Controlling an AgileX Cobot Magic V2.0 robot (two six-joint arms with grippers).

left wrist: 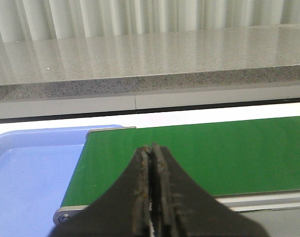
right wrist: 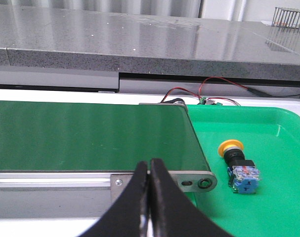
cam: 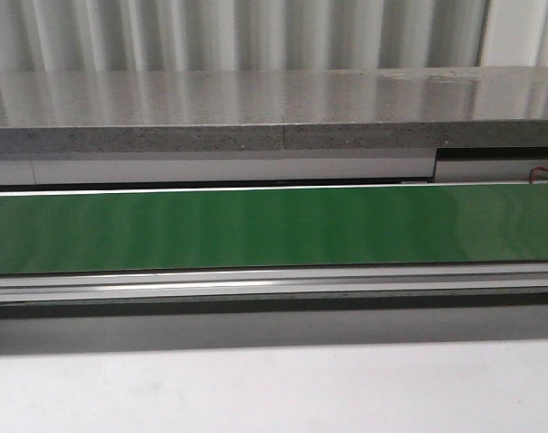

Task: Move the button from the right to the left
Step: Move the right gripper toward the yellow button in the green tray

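The button (right wrist: 238,167), with a yellow-orange cap, black collar and blue-and-clear base, lies on its side in a green tray (right wrist: 283,197) just past the end of the green conveyor belt (right wrist: 90,136). My right gripper (right wrist: 149,163) is shut and empty, in front of the belt's end plate and apart from the button. My left gripper (left wrist: 152,147) is shut and empty, over the near edge of the belt (left wrist: 199,153) by its other end. No gripper and no button show in the front view.
A blue tray (left wrist: 26,173) sits beyond the belt's end in the left wrist view. A grey stone counter (cam: 274,108) runs behind the belt (cam: 274,225). Red and black wires (right wrist: 204,91) lie behind the green tray. A wire rack (right wrist: 290,17) stands on the counter.
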